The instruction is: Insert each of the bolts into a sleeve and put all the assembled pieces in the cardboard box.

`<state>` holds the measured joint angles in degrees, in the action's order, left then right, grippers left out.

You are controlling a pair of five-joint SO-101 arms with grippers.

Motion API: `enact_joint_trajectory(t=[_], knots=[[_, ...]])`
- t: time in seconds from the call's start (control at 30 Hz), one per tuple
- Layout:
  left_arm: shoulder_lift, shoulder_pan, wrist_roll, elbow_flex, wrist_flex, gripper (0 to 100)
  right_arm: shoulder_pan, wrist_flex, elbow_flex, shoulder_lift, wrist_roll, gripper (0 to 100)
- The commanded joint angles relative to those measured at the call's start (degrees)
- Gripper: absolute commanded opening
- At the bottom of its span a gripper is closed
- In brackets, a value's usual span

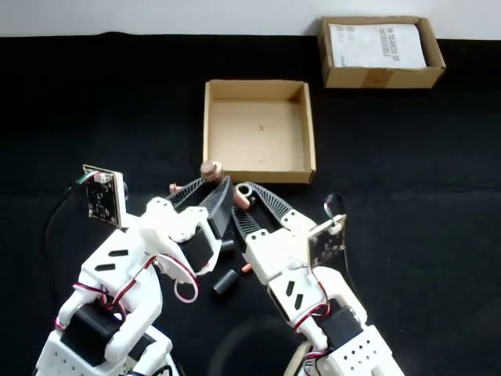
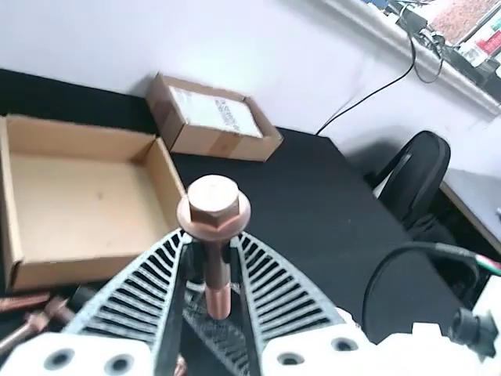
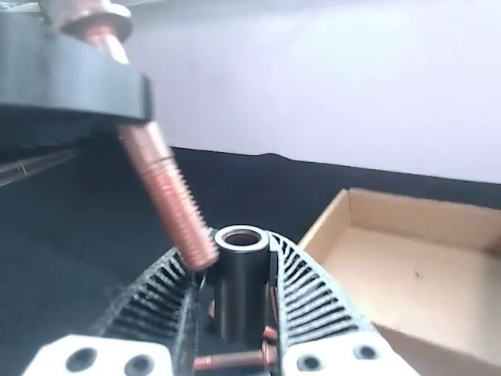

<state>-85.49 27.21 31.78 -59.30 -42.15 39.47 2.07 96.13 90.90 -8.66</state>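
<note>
The two arms meet mid-table, just before the near wall of the empty cardboard box (image 1: 259, 176). The left gripper (image 2: 211, 236) pinches a copper bolt (image 2: 213, 205) by its shank. The right gripper (image 3: 235, 254) clamps a black sleeve (image 3: 239, 294) upright. The tilted bolt tip sits just beside the sleeve's rim, not inside. The next move likely calls for straightening the bolt over the hole and sliding it in. A spare sleeve (image 1: 225, 282) lies nearby.
</note>
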Motion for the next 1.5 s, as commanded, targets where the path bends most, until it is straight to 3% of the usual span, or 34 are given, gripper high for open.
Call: enact_joint_trajectory(t=[0.0,0.1,0.5,0.8,1.17,1.47], knots=[[0.48,1.19,-2.64,0.84,2.99,1,0.22,-1.63,7.78,1.89,0.26,0.7],[3.65,0.75,-6.42,2.51,3.96,1,0.22,-1.36,7.78,1.63,0.26,0.7],[22.11,1.19,-10.11,24.04,3.78,1,0.04,-1.27,7.78,1.54,0.26,0.7],[23.60,1.10,-10.46,21.05,-1.49,1,-0.04,-1.27,7.78,1.80,0.26,0.7],[23.78,1.10,-18.29,20.00,-1.85,1,-0.04,-1.27,7.78,1.80,0.26,0.7],[23.78,1.19,-18.64,18.51,-1.93,1,-0.04,-1.27,7.78,1.89,0.44,0.7]])
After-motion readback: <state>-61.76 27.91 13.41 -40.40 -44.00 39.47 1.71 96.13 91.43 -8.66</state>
